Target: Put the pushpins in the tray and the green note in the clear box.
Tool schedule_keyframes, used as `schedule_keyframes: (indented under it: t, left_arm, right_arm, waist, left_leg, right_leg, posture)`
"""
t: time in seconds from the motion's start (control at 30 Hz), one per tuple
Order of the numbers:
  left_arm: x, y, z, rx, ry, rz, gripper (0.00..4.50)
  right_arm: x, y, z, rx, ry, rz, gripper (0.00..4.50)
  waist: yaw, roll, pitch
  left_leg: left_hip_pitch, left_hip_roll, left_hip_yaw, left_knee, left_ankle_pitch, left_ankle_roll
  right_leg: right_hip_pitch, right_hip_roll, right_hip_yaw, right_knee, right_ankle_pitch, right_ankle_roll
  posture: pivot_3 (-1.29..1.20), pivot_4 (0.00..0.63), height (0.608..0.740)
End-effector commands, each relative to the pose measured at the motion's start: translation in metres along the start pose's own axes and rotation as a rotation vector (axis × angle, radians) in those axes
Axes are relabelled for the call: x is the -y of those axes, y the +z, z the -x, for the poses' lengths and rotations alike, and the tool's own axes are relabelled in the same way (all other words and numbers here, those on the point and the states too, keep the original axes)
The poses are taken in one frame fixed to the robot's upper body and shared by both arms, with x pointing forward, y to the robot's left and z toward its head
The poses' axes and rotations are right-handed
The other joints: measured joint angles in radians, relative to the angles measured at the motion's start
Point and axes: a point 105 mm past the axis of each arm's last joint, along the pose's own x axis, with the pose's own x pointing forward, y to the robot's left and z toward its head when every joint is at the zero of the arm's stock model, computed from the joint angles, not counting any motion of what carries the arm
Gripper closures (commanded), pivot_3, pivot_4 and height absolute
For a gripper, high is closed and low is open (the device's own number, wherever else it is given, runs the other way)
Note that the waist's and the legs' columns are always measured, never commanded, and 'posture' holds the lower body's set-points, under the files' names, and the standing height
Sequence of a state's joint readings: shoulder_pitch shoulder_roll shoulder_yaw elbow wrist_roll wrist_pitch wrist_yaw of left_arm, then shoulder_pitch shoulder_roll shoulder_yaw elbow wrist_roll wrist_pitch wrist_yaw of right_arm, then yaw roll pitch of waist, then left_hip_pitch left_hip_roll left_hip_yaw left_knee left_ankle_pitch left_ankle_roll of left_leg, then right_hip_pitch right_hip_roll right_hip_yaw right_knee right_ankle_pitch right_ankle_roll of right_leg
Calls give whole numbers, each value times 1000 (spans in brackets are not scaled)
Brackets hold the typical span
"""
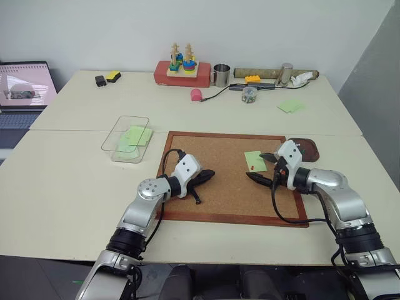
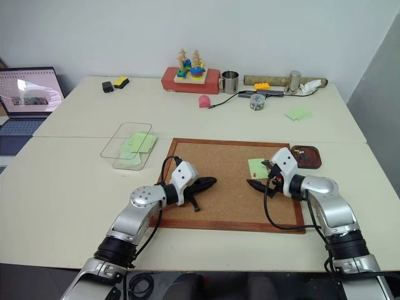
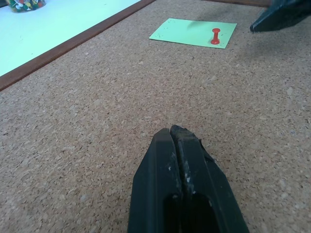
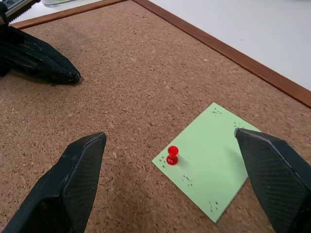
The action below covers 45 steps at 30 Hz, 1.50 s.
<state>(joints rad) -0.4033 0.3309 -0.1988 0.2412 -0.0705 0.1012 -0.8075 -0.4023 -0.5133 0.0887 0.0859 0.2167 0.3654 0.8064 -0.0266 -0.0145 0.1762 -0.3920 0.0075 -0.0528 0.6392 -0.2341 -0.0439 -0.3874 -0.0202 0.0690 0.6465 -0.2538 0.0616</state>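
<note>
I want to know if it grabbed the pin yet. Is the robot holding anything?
Nothing is held. The right gripper is open over the green note with its red pushpin; the left gripper is shut, empty.

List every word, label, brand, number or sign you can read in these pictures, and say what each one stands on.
No text can be read in any view.
Laptop screen: shows a picture and light areas, any writing too small to read.
Green note: blank, only pinholes and one red pushpin.
Metal cup, red box, pin jar: no legible labels.
</note>
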Motion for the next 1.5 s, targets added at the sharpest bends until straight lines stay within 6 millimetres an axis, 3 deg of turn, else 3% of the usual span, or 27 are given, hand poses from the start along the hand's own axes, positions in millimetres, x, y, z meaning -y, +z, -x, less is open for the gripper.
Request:
schedule_keyframes:
  t: [0.03,0.5,0.73,0.93,1.1,1.37,1.5]
  left_arm:
    - [19,-26,-4,-87,-55,49,4500]
    - [20,-27,-4,-89,-58,51,4500]
    - [20,-27,-3,-91,-57,52,4500]
    - [20,-28,-3,-93,-59,54,4500]
    - [21,-29,-3,-93,-57,59,4500]
    - [17,-22,-7,-61,-32,73,4500]
    - [13,-10,-6,-16,-26,78,4500]
  right_arm:
    - [5,6,-2,36,-19,28,438]
    - [7,-2,-8,47,-25,-4,3037]
    - [5,3,-8,69,-15,-15,4416]
    - [6,17,-4,107,-8,-6,4416]
    - [2,42,3,159,14,53,4416]
    - [-9,74,9,189,51,238,4416]
    - [-16,84,11,197,71,319,4416]
  waist:
    - [0,0,0]
    - [0,0,0]
    - [0,0,0]
    - [0,0,0]
    - [0,0,0]
    - [1,1,0]
    - [1,1,0]
  left_leg:
    - [0,0,0,0,0,0]
    - [0,0,0,0,0,0]
    - [0,0,0,0,0,0]
    - [0,0,0,0,0,0]
    - [-1,0,0,0,0,0]
    - [-1,0,-1,1,0,0]
    - [-1,0,-1,1,0,0]
  right_leg:
    - [0,0,0,0,0,0]
    - [0,0,0,0,0,0]
    - [0,0,0,0,0,0]
    - [0,0,0,0,0,0]
    - [-1,0,0,0,0,0]
    - [0,0,-1,0,0,0]
    - [-1,0,-1,0,0,0]
  posture:
    - [0,150,740]
    - [0,150,740]
    - [0,150,740]
    - [0,150,740]
    - [0,150,740]
    - [0,150,740]
    - [0,150,740]
